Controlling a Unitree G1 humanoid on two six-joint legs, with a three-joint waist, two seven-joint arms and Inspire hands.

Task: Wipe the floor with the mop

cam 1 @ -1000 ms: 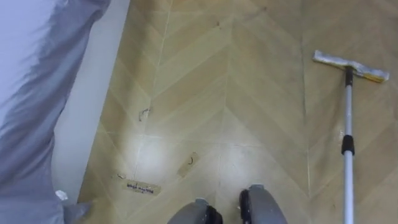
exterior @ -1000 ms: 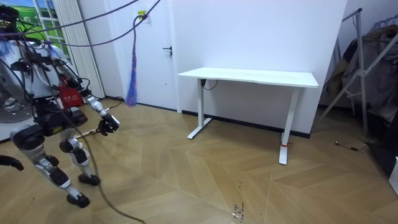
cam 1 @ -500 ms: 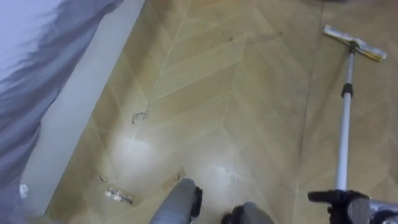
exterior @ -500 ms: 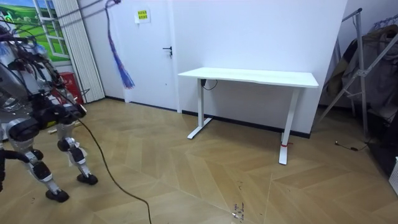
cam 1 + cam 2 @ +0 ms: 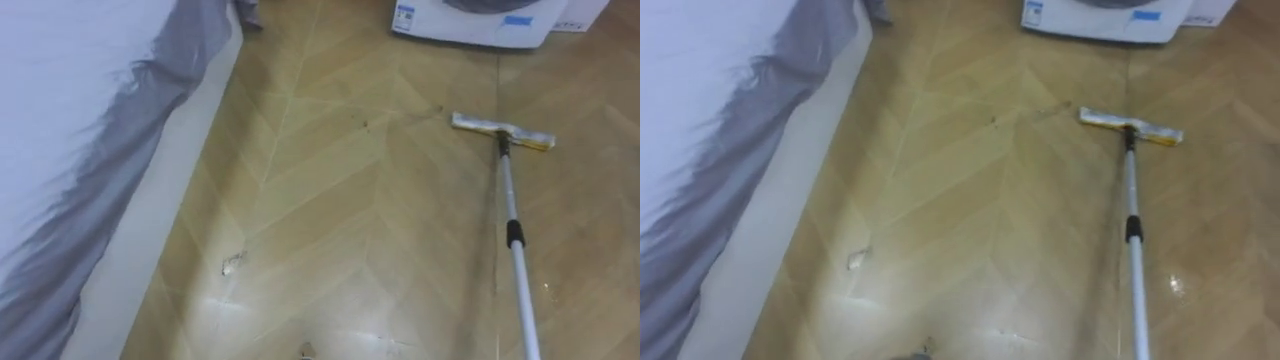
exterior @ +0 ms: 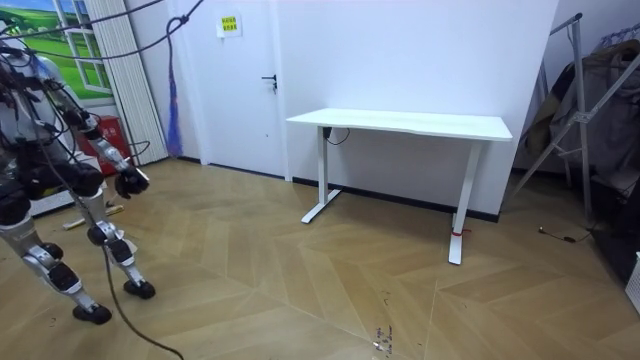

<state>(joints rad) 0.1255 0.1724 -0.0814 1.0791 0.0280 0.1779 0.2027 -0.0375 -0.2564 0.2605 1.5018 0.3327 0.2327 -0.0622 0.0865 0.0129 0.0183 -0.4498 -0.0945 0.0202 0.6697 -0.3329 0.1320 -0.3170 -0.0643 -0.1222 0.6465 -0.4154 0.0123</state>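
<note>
Along the left of the eye views, a bed (image 5: pixel 70 120) under a white sheet, with a grey cover hanging down to a pale base, and beside it the tan herringbone wooden floor (image 5: pixel 350 200). Just off the bed's base, a small pale scrap of litter (image 5: pixel 232 263) on the boards, well apart from everything else. Further right, a long flat mop (image 5: pixel 512 230) with a silver pole and a black collar, its white-and-yellow pad (image 5: pixel 502 130) flat on the floor near a white boxy appliance (image 5: pixel 480 18) at the top edge, not touching it. Pole slanting back and out at the lower right. In the room view, standing at the room view's left, well apart from the white table (image 6: pixel 400 123), with the dark right hand (image 6: pixel 130 182) held out low; open or closed, cannot tell. Judged as mid-mopping, with the pad reached forward at the far end of a stroke. Next, likely calls for drawing the pad back or sweeping it left toward the scrap, keeping it flat and clear of the appliance and the bed's hanging cover.
</note>
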